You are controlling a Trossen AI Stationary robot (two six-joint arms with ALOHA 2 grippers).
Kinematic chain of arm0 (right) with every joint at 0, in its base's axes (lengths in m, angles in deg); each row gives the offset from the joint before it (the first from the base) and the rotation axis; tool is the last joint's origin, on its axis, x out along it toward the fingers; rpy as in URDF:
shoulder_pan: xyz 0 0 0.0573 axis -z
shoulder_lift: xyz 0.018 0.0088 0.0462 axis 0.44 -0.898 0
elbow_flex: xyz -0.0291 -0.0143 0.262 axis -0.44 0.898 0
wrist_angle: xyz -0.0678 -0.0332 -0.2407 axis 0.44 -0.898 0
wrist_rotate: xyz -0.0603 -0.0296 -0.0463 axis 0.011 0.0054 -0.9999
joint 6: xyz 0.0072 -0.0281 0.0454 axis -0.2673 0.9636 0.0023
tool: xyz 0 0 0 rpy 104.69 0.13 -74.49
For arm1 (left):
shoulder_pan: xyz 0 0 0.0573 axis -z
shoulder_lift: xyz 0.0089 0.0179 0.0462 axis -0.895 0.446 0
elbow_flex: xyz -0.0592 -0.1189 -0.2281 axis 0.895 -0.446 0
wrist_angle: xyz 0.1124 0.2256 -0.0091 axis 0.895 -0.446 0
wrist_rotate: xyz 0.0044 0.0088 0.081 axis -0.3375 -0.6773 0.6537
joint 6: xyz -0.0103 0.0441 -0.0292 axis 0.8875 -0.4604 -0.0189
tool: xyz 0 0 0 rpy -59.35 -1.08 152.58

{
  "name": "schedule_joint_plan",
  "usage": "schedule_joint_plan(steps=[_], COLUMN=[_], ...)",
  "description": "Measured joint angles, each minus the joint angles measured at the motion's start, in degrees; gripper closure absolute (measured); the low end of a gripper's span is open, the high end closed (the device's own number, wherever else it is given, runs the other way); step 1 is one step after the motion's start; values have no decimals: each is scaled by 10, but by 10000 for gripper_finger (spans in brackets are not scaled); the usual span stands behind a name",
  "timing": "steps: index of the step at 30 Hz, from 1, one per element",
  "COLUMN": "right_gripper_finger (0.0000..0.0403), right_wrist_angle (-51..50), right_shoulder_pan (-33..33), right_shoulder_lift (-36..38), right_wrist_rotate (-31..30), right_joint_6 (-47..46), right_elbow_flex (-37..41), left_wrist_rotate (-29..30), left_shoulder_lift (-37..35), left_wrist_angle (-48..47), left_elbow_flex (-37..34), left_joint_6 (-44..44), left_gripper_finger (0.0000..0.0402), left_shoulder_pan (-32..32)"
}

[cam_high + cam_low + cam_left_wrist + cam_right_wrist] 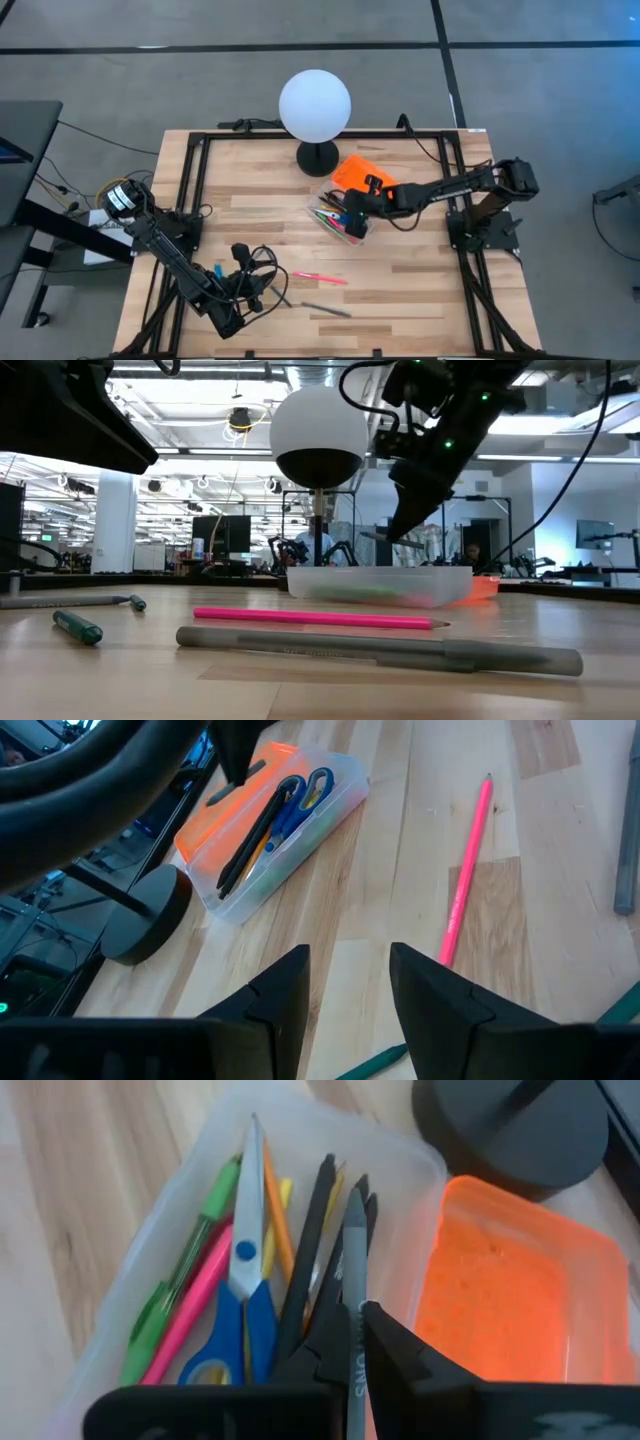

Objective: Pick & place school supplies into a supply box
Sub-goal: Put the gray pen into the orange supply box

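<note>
Currently I have the right gripper (358, 207) poised over the clear plastic supply box (337, 218), which sits near the middle of the wooden table (420, 270) just in front of the white globe lamp on its black base (315, 105); the box's bright orange lid (358, 170) lies open on the lamp side. From the right wrist camera I see the fingers pinched tight on a grey pen (354, 1305), held about level above the box. Inside the box I count blue-handled scissors (238, 1295), a pink marker (195, 1312), a green pen (180, 1280), a thin orange pencil (277, 1220) and black pens (310, 1245) — all lying lengthwise, side by side. The left gripper (245, 290) waits raised at the table's near-left corner, its two fingers (275, 995) standing apart with nothing between them. Loose on the table near it: a pink pencil (318, 277) between the left gripper and the box, a grey pen lying near the front edge (326, 310), and — in the low view — a short green marker (77, 626) and a further grey pen (70, 600) beside it.
</note>
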Motion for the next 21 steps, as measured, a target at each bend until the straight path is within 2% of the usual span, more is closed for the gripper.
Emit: schedule_joint_plan(steps=[8,21], right_gripper_finger=[391,349], right_wrist_angle=[16,75], right_shoulder_pan=[12,25], right_shoulder_lift=[0,-28], right_wrist_rotate=[8,40], right_joint_6=[25,60], right_elbow_flex=[0,0], left_wrist_rotate=[0,0], left_shoulder_lift=[0,0], left_wrist_angle=[0,0], left_elbow_flex=[0,0], left_joint_6=[0,1], left_gripper_finger=[267,267], left_shoulder_pan=[0,0])
